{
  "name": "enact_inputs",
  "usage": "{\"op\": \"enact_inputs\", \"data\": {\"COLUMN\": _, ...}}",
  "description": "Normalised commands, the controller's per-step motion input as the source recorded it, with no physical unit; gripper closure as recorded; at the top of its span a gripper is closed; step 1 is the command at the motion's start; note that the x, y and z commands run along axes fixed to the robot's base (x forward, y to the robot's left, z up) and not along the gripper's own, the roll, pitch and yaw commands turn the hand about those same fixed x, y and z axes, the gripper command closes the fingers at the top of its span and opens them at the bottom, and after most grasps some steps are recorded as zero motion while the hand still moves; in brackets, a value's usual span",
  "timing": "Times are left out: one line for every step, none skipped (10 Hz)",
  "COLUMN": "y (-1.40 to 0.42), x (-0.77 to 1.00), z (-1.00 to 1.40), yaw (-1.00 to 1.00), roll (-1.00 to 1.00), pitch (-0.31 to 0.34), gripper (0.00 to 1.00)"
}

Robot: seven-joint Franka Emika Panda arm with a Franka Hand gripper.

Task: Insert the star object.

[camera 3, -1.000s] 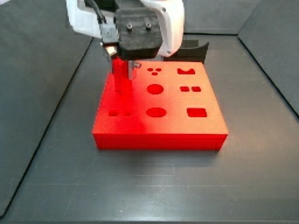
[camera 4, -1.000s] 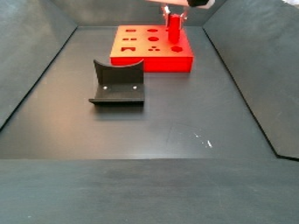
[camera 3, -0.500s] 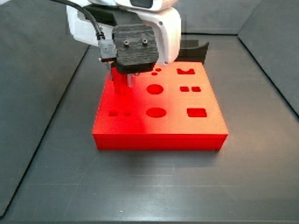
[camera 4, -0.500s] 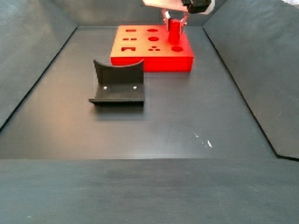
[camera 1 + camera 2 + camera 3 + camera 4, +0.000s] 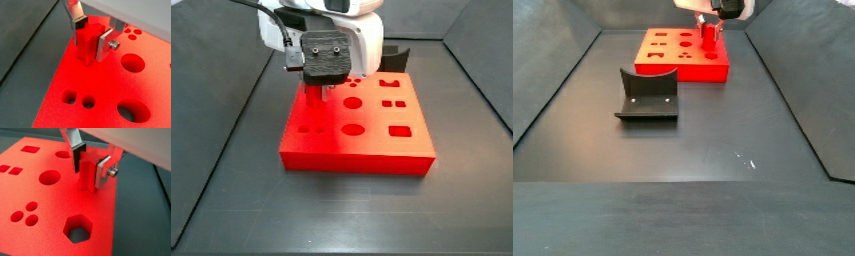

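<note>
My gripper point(image 5: 90, 44) is shut on the star object point(image 5: 87, 47), a slim bright red peg with a star-shaped section. The silver fingers point(image 5: 105, 45) press its two sides, also in a wrist view point(image 5: 103, 172). The peg point(image 5: 85, 178) stands upright, and its lower end meets the top of the big red block point(image 5: 40, 198) near one edge. Any hole under it is hidden. In both side views the gripper point(image 5: 317, 88) point(image 5: 711, 22) hangs low over the block point(image 5: 358, 135) point(image 5: 676, 62), with a short length of peg point(image 5: 710, 38) showing below it.
The block's top has several shaped holes: round ones point(image 5: 132, 62), a hexagon point(image 5: 79, 228), small circles point(image 5: 23, 214), rectangles point(image 5: 401, 130). A dark grey curved holder point(image 5: 647, 95) stands on the dark floor away from the block, also in a side view point(image 5: 393, 55). Sloping walls ring the floor.
The gripper has moved down with the peg. Less of the peg shows below the gripper, and its lower end now sits at the block's top.
</note>
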Motion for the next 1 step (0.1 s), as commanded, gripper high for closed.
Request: {"op": "enact_inputs", "data": {"y": 0.0, "x": 0.0, "z": 0.0, "yaw": 0.0, "roll": 0.0, "pitch": 0.0, "gripper": 1.0}}
